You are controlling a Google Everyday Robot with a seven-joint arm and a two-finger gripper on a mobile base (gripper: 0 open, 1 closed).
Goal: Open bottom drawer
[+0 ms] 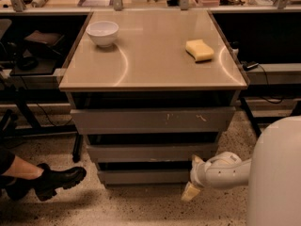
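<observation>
The bottom drawer is the lowest and narrowest of three plain grey fronts under the tan cabinet top. Its front sits flush in line with the fronts above, set back like steps. My gripper is at the drawer's right end, low near the floor, on a white arm that comes in from the right. One pale finger points down toward the floor and another sticks up by the drawer's right edge.
A white bowl and a yellow sponge lie on the cabinet top. A person's black boot rests on the floor at the left. My white body fills the lower right corner. Black desks and cables stand at both sides.
</observation>
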